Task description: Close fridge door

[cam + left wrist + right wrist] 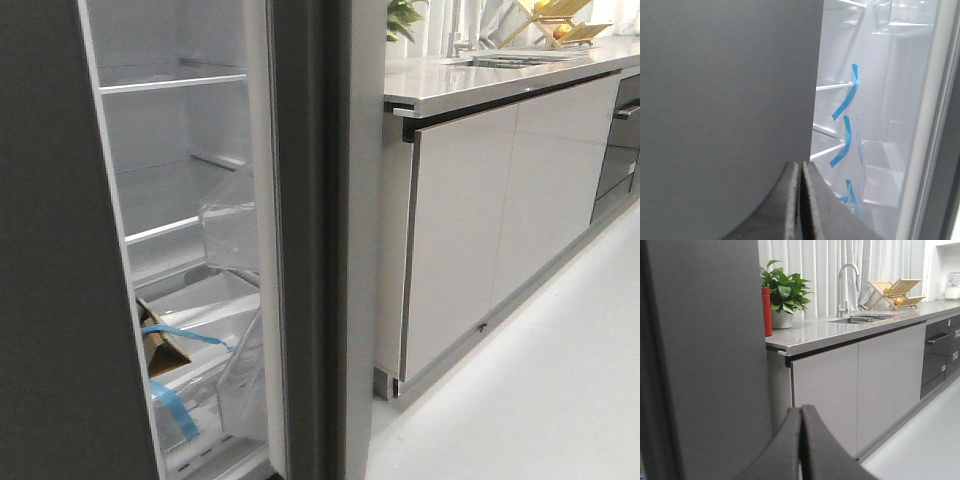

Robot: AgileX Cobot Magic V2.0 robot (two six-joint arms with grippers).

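Note:
The fridge door [310,240] stands open with its dark grey edge towards me. Its white lining carries clear bins [232,220] on the left side. Its matte grey outer face fills the left of the right wrist view [715,365]; its white lining strip shows in the left wrist view [927,125]. My left gripper [800,165] is shut and empty, close to the edge of another dark grey panel [725,100] beside the lit fridge interior. My right gripper [801,409] is shut and empty, close beside the door's outer face. Neither gripper shows in the front view.
The second dark panel [50,250] with a white edge strip fills the left. Shelves, a cardboard box [160,345] and blue tape [180,405] are inside the fridge. Glossy light-grey cabinets [470,220] under a counter [480,75] run right, with a plant [785,290] and tap [845,280]. Pale floor [540,380] lies right.

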